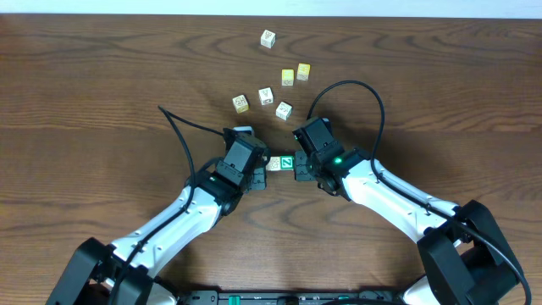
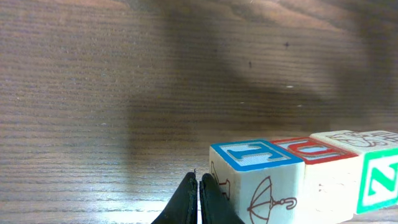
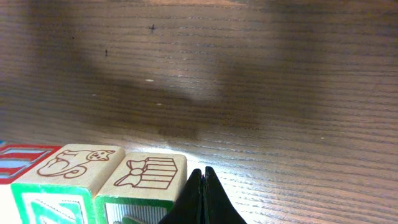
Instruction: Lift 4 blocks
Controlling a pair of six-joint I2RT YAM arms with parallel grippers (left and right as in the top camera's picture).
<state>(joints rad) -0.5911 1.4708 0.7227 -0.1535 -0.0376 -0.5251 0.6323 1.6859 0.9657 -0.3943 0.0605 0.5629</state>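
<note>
A short row of blocks sits end to end between my two grippers. In the left wrist view it runs from a blue-edged block [image 2: 255,163] with an umbrella print, past a red-edged one [image 2: 311,149], to a green "N" block [image 2: 378,180]. My left gripper [image 2: 199,190] is shut, its tips against the blue-edged block's outer side. In the right wrist view a green block with a gift print [image 3: 146,173] and one with a cat print [image 3: 73,163] lie beside my shut right gripper [image 3: 203,183]. From overhead the row [image 1: 284,162] spans left gripper [image 1: 262,170] to right gripper [image 1: 302,172]. Whether the row touches the table I cannot tell.
Several loose cubes lie farther back on the wooden table: a white one [image 1: 268,38], two yellow ones [image 1: 288,76] [image 1: 303,71], and three pale ones [image 1: 240,103] [image 1: 265,95] [image 1: 284,110]. Black cables [image 1: 182,131] arc over both arms.
</note>
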